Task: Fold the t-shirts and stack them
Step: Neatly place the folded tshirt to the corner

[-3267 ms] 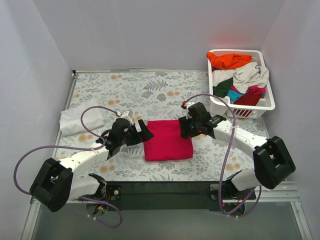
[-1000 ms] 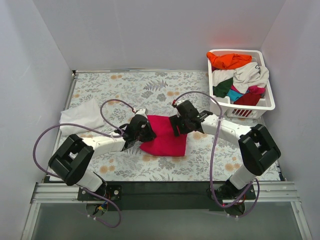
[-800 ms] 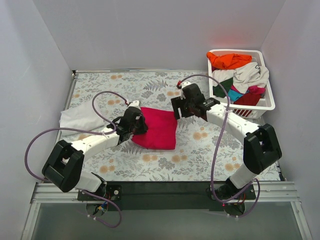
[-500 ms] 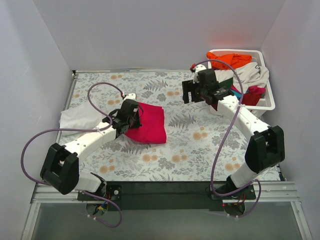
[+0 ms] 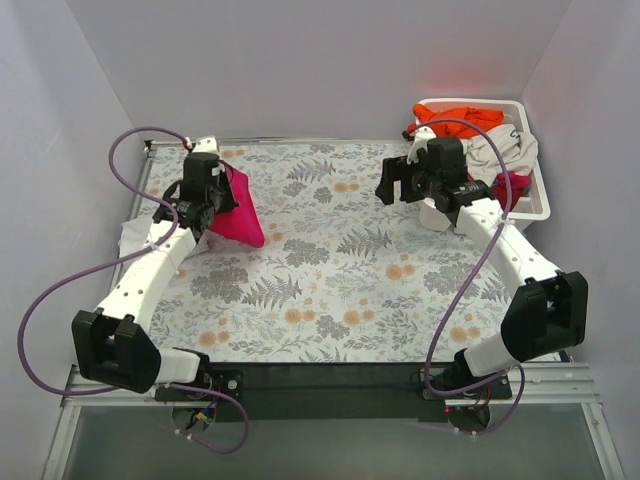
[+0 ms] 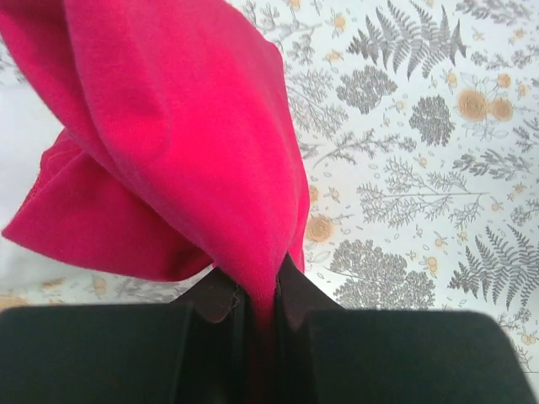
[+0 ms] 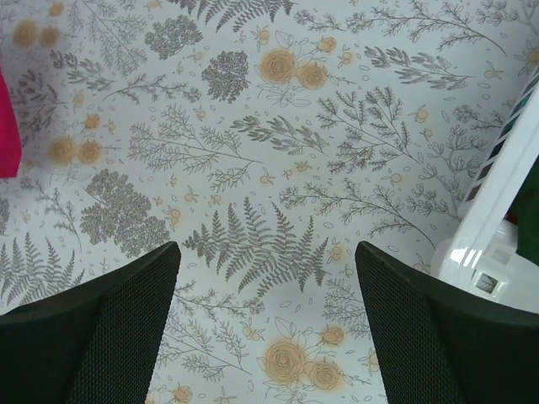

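Observation:
A folded crimson-pink t-shirt hangs from my left gripper at the table's far left, over the edge of a white t-shirt that lies flat there. In the left wrist view the pink t-shirt droops from my left gripper, whose jaws are shut on a pinch of its cloth, and the white t-shirt shows behind it. My right gripper stands open above the floral table next to the basket; nothing lies between its fingers.
A white slotted basket at the far right holds an orange t-shirt, an off-white one and other coloured ones. Its rim shows at the right of the right wrist view. Grey walls close in the floral-cloth table.
My left gripper has carried the pink t-shirt from the table's middle up and left to over the white one. My right gripper let go of it, opened and swung back toward the basket.

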Robot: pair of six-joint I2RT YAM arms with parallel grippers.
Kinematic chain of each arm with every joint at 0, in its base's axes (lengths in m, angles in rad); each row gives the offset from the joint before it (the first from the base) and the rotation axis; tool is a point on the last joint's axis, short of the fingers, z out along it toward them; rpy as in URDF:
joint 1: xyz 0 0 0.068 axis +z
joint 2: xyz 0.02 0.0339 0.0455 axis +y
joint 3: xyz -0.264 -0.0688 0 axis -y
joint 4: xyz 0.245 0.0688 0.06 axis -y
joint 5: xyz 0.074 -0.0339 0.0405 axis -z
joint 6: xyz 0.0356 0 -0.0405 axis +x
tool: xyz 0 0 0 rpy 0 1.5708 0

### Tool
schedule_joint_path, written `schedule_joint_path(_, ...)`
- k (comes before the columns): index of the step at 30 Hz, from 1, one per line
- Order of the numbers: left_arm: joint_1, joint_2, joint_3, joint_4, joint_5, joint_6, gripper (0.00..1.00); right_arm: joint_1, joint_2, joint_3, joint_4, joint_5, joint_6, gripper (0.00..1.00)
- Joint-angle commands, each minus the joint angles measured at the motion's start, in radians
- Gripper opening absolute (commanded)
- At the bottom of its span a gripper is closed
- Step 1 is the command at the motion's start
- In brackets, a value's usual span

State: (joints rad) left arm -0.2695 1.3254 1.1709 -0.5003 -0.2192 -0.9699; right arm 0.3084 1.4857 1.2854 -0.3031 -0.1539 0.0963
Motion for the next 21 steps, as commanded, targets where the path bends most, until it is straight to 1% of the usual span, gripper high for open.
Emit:
schedule_joint_path(1, 0.073, 0.023, 0.105, -0.027, 0.099, 0.092, 0.0, -0.009, -0.056, -0.032, 0.062, -0.056, -0.018, 0.77)
schedule_joint_path(4, 0.125, 0.057, 0.157, -0.04, 0.156, 0.126, 0.0, -0.009, -0.088, -0.052, 0.074, -0.07, -0.018, 0.78)
schedule_joint_path(9, 0.183, 0.136, 0.233, -0.075, 0.202, 0.209, 0.0, -0.011, -0.125, -0.08, 0.088, -0.085, -0.018, 0.78)
schedule_joint_path(10, 0.215, 0.143, 0.255, -0.081, 0.211, 0.218, 0.0, -0.012, -0.131, -0.083, 0.09, -0.085, -0.017, 0.78)
schedule_joint_path(11, 0.233, 0.156, 0.263, -0.089, 0.252, 0.235, 0.0, -0.011, -0.134, -0.084, 0.09, -0.087, -0.017, 0.78)
schedule_joint_path(13, 0.268, 0.162, 0.277, -0.095, 0.283, 0.246, 0.0, -0.011, -0.14, -0.089, 0.093, -0.087, -0.017, 0.78)
schedule_joint_path(15, 0.329, 0.158, 0.276, -0.092, 0.296, 0.252, 0.0, -0.012, -0.143, -0.09, 0.093, -0.09, -0.017, 0.78)
schedule_joint_path(21, 0.389, 0.162, 0.26, -0.057, 0.363, 0.257, 0.0, -0.011, -0.148, -0.098, 0.098, -0.102, -0.017, 0.79)
